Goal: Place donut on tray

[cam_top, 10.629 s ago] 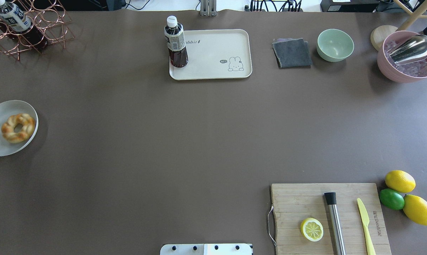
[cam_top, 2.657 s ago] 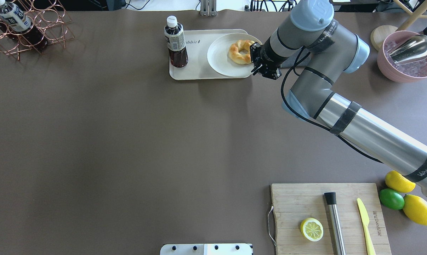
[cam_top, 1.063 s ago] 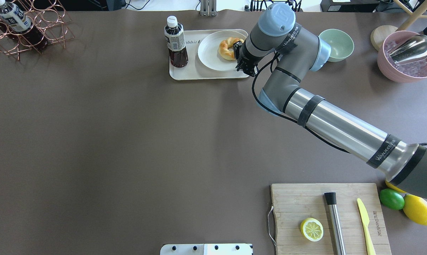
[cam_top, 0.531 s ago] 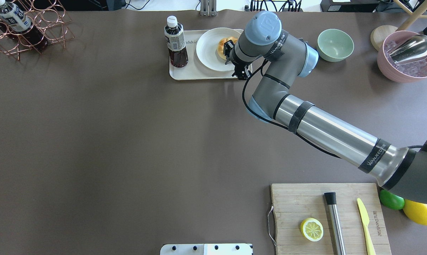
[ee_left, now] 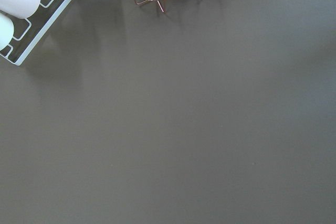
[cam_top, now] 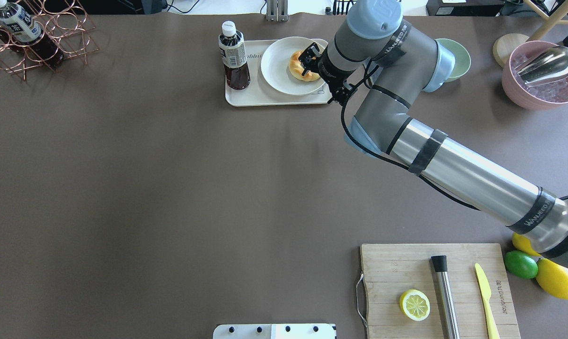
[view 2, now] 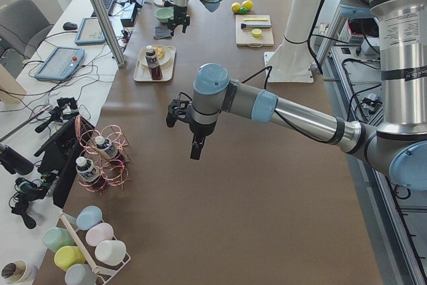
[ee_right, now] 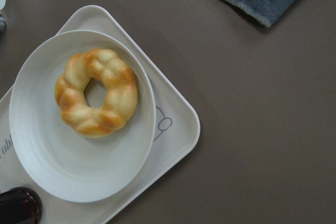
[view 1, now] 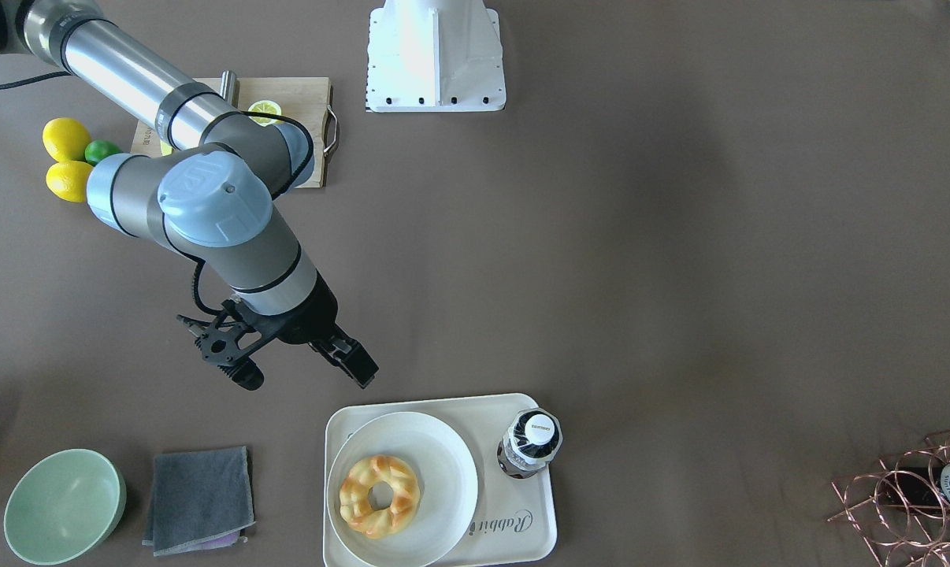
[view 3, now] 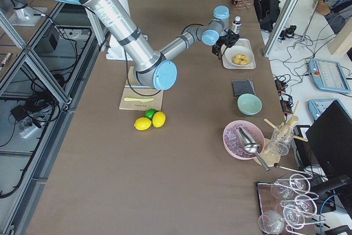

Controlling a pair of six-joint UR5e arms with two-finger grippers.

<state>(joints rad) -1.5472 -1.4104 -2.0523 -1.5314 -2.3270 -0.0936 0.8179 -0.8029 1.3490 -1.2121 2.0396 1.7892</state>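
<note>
The donut (view 1: 380, 496) lies on a round white plate (view 1: 436, 465) that rests on the cream rabbit tray (view 1: 522, 528), beside an upright bottle (view 1: 532, 441). The right wrist view looks down on the donut (ee_right: 97, 93), the plate (ee_right: 63, 171) and a tray corner (ee_right: 181, 129). My right gripper (view 1: 306, 374) is open and empty, raised just off the tray's edge; from overhead it (cam_top: 324, 75) hangs by the plate's right rim (cam_top: 277, 70). My left gripper (view 2: 190, 135) shows only in the exterior left view, high over bare table and empty, and I cannot tell whether it is open or closed.
A grey cloth (view 1: 199, 500) and a green bowl (view 1: 64, 504) lie beside the tray. A cutting board (cam_top: 439, 292) with a lemon half (cam_top: 414, 304), a pink bowl (cam_top: 543, 75) and a copper wire rack (cam_top: 39, 42) sit at the table's edges.
The plate with the donut came from the table's left side onto the tray. In the last half second my right gripper opened, let go of the plate's rim and drew back.
</note>
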